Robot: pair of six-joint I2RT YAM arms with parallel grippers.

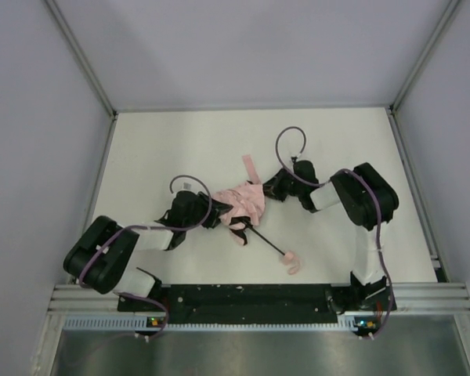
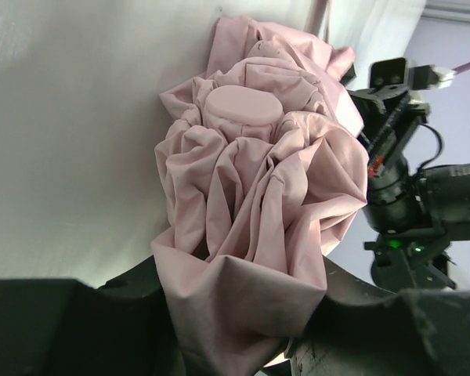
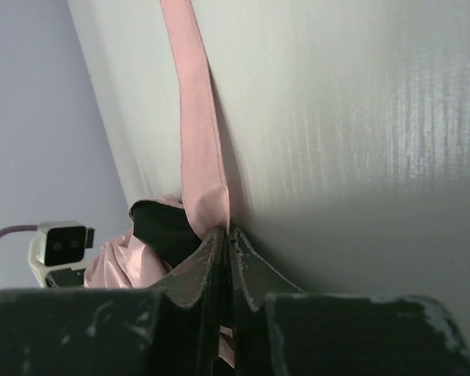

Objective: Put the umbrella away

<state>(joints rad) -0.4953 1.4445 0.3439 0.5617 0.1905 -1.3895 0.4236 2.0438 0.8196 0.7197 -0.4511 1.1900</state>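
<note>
Umbrella (image 1: 244, 202) lies mid-table, collapsed. Pink canopy (image 2: 251, 196) bunched in crumpled heap between both grippers. Black shaft (image 1: 268, 241) pokes out of heap toward near edge. Small pink handle (image 1: 294, 262) at shaft end, resting on table (image 1: 180, 141). Thin pink strap (image 3: 192, 117) runs from canopy toward far side. Left gripper (image 1: 214, 217) at heap's left side, part-closed, canopy fabric pinched between fingers (image 2: 392, 329). Right gripper (image 3: 229, 239) at heap's right side, jaws fully together, nipping strap close to canopy.
</note>
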